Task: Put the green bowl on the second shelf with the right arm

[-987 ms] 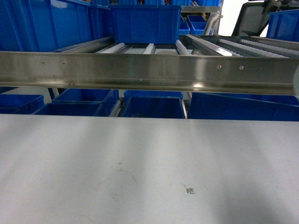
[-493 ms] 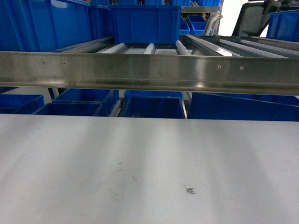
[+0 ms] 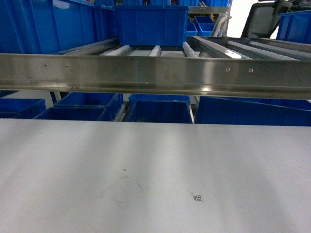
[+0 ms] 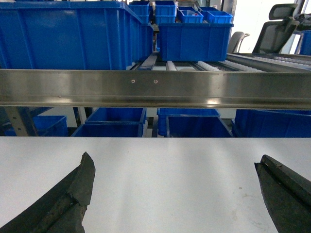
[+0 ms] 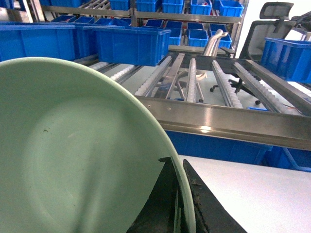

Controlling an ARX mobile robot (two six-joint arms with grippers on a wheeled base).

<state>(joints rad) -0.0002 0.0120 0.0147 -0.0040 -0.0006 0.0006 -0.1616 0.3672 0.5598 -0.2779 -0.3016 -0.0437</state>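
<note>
The green bowl (image 5: 73, 155) fills the left half of the right wrist view, held up in the air with its pale glossy inside facing the camera. My right gripper (image 5: 178, 163) is shut on its rim, one dark finger inside the bowl and one outside. Beyond the bowl lies the roller shelf (image 5: 194, 77) behind a steel front rail (image 5: 218, 121). My left gripper (image 4: 173, 160) hangs open over the white table (image 4: 170, 194), with nothing between its fingers. Neither gripper nor the bowl shows in the head view.
Blue crates stand on the roller shelf (image 3: 150, 24) and on the level below (image 3: 160, 109). The steel rail (image 3: 155, 75) crosses the head view above the table's (image 3: 146, 170) far edge. An office chair (image 5: 272, 29) stands at the back right.
A pale shape at the right edge of the head view one second ago has left that view. Nothing else has shifted.
</note>
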